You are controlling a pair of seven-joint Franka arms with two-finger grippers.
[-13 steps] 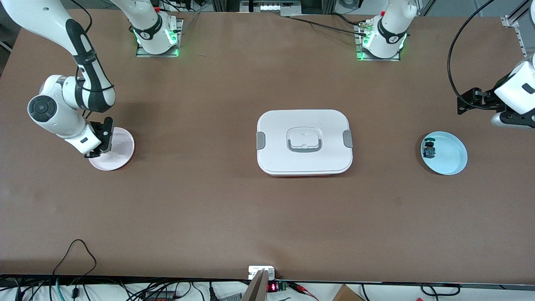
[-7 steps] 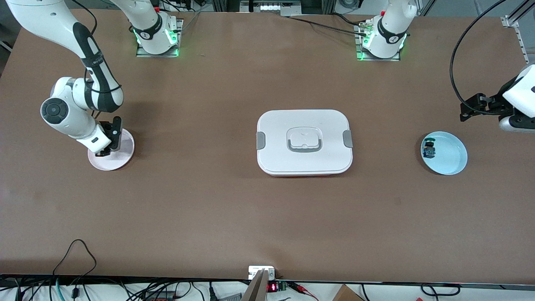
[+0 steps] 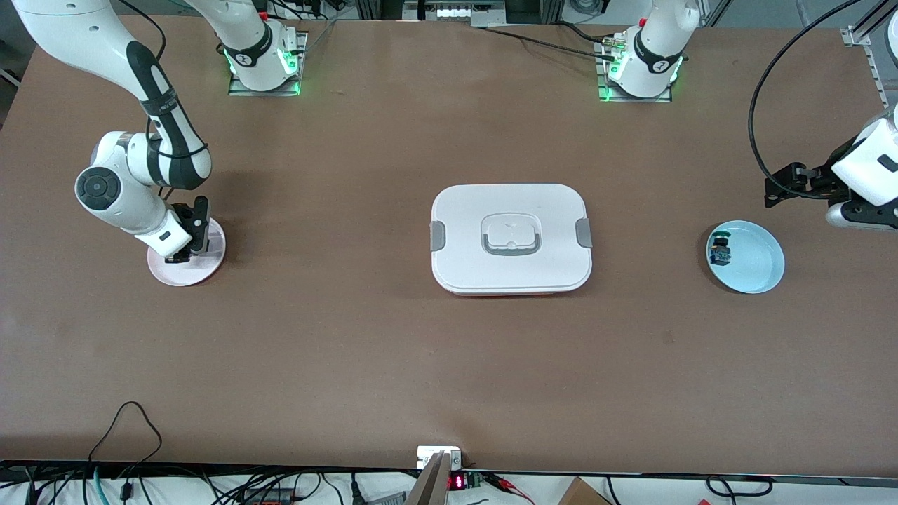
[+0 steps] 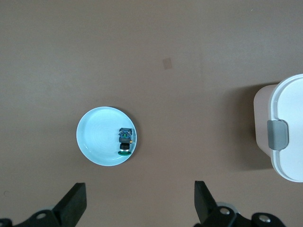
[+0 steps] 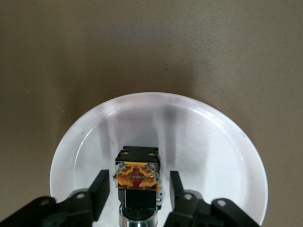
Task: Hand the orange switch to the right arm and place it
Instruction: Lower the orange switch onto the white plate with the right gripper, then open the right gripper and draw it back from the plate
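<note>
Orange switch [image 5: 136,176]: sits in the pink plate [image 3: 210,261] at the right arm's end of the table.
Right gripper [image 5: 136,194]: low over that plate, fingers [image 5: 100,189] parted a little, one on each side of the switch, with a thin gap showing.
Left gripper [image 4: 137,205]: wide open, empty, hanging near the blue plate [image 3: 761,270], which holds a small dark part [image 3: 719,250].
Lidded box [image 3: 511,238]: mid-table.

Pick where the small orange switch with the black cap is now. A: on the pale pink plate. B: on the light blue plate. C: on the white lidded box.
A: the right wrist view shows the orange switch on the pale pink plate, between the right claw's parted fingers.
</note>
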